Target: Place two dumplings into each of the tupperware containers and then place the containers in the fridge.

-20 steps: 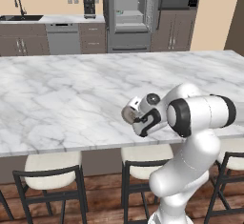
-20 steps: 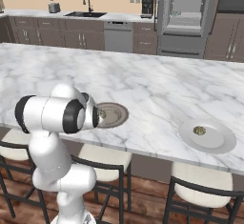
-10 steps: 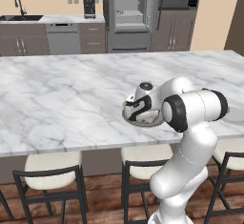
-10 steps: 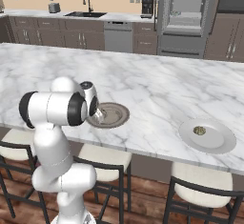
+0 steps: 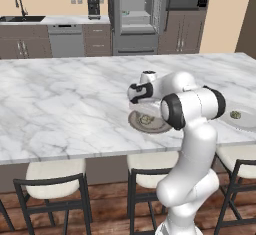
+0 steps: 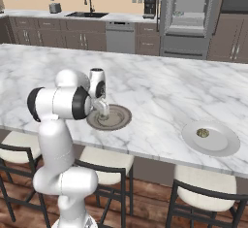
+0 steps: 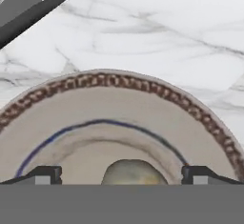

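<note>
Gripper (image 7: 122, 174) spread wide, holding nothing, poised over dumpling (image 7: 131, 171) on plate (image 7: 114, 104).

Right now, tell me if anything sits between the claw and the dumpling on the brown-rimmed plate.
Nothing visible does. The open claw hangs over the plate, and the dumpling lies bare between its fingertips in the hand view.

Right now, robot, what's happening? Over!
Gripper open, over patterned plate. Dumpling between the fingertips, not grabbed yet. Nothing in the way. Second dumpling waits on white plate.
</note>
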Robot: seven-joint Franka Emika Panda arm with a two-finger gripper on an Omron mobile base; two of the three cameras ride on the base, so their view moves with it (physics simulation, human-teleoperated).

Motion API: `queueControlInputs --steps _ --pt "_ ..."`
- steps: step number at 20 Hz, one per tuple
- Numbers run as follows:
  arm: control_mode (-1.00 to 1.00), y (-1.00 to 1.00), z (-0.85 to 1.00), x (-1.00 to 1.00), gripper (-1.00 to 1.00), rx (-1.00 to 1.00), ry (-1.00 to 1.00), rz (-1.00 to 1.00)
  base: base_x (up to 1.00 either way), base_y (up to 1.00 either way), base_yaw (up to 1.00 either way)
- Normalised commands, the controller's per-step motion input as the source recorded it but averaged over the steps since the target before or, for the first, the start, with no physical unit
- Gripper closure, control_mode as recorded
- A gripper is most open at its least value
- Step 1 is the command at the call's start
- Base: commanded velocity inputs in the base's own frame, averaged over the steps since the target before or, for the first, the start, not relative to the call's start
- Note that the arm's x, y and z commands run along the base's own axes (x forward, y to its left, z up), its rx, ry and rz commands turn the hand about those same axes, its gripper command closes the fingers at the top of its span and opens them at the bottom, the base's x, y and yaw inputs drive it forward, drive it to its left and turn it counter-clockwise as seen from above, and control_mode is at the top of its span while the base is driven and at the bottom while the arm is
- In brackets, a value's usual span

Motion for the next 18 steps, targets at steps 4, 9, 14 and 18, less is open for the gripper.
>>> queueControlInputs --steps 4,9,14,18 --pt "-1.00 -0.11 -0.41 0.00 -1.00 -0.05 0.29 0.01 0.00 0.00 0.00" --pt "-1.00 -0.21 -0.03 0.00 -1.00 0.00 0.02 0.00 0.00 0.00 0.00" --pt "-1.00 -0.06 -0.60 -0.16 -1.00 0.00 -0.40 0.00 0.00 0.00 0.00" --pt "-1.00 0.00 -0.70 0.00 -1.00 0.00 -0.47 0.00 0.00 0.00 0.00"
